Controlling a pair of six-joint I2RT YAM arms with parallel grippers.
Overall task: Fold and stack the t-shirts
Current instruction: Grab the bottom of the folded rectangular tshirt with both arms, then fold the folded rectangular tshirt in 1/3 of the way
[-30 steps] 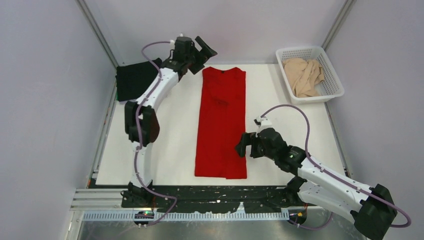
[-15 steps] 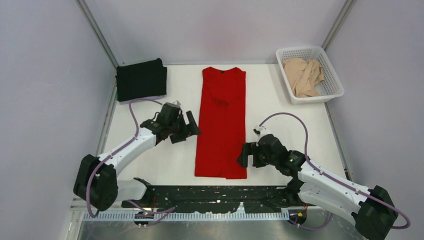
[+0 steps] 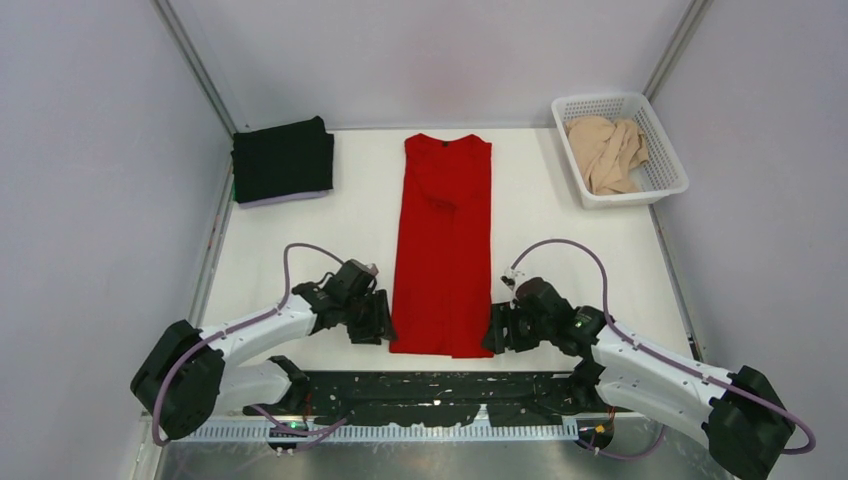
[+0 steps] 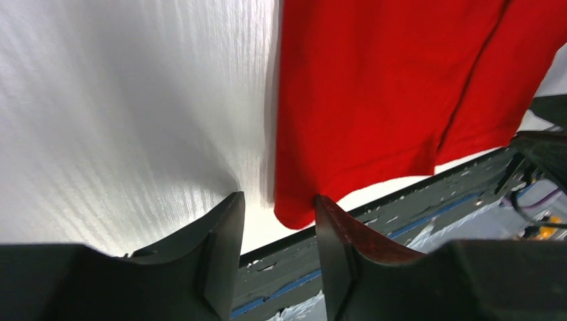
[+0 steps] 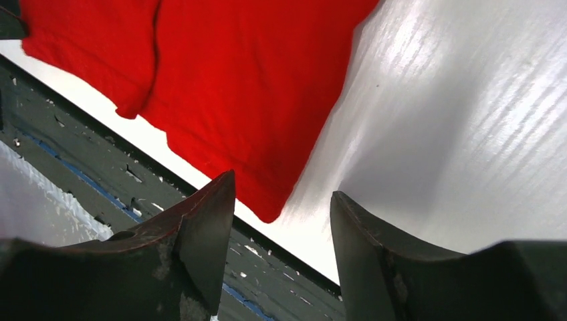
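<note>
A bright red t-shirt (image 3: pixel 443 240), folded into a long narrow strip, lies down the middle of the white table. My left gripper (image 3: pixel 386 330) is low at its near left corner and stands open; in the left wrist view (image 4: pixel 277 200) the red corner (image 4: pixel 294 210) lies between the fingertips, touching the right finger. My right gripper (image 3: pixel 494 332) is open at the near right corner, which shows between its tips (image 5: pixel 284 194) in the right wrist view. A folded black t-shirt (image 3: pixel 283 158) rests at the back left on a pale lavender one (image 3: pixel 285 199). A beige t-shirt (image 3: pixel 608 150) is crumpled in the basket.
The white lattice basket (image 3: pixel 668 160) stands at the back right corner. The dark strip of the table's front edge (image 3: pixel 440 385) runs just in front of both grippers. Grey walls close in the left, right and back sides.
The left arm swung from the back of the table down to the red t-shirt's near left corner. The right gripper slid nearer, to the near right corner. Both pairs of jaws narrowed.
</note>
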